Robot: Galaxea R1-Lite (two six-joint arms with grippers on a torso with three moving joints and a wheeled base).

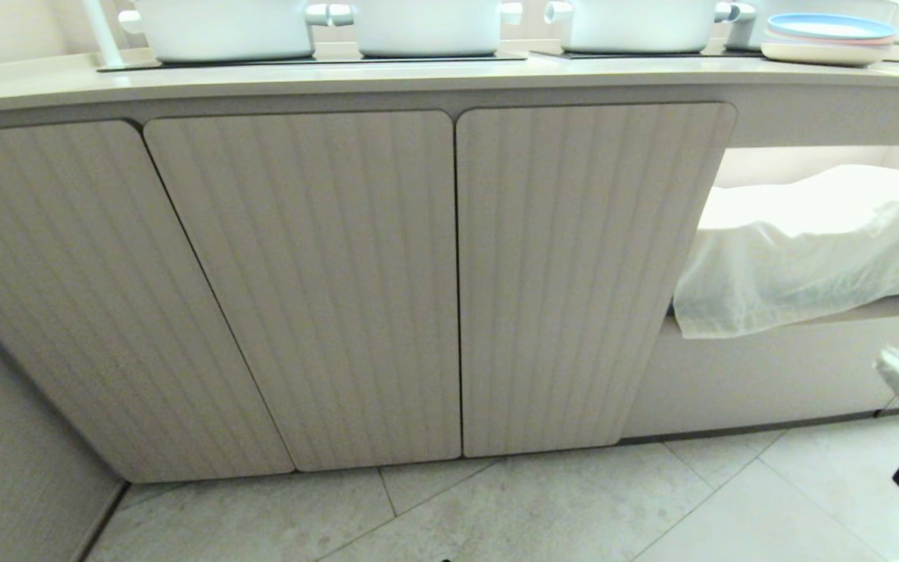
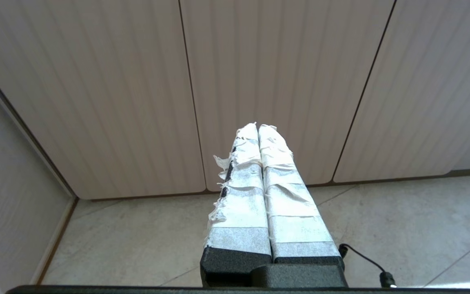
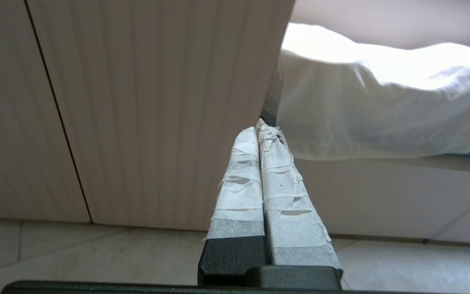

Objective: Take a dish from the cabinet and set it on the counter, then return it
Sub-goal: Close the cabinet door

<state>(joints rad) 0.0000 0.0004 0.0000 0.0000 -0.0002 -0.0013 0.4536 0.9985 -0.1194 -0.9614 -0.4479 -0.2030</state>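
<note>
Right tool (image 3: pixel 258 130): low at far right of head view, above floor tiles (image 1: pixel 574 507); taped fingers pressed together, holding nothing, aimed at rt edge of cabinet (image 1: pixel 449 281) door.
Left tool (image 2: pixel 258 125): fingers pressed together, low, facing doors.
Cabinet: all fluted doors shut.
Dish: can't see it.
Nearby: white cloth (image 1: pixel 816 250) draped over open shelf on rt.
Counter (image 1: pixel 262 82): white pots (image 1: pixel 223 27), stacked plates (image 1: pixel 828 39).

Pale grey stone-look floor tiles (image 1: pixel 543 507) with thin, diagonally running joints fill the 6 o'clock region. A light wood-grain side wall (image 1: pixel 5 437) rises at 8 o'clock. At 3 o'clock, an open, brightly lit recess holds a draped white cloth (image 1: pixel 801 257) hanging over its shelf edge. Large white lidded pots (image 1: pixel 426 27) and stacked pastel plates (image 1: pixel 828 39) line 12 to 1 o'clock.
</note>
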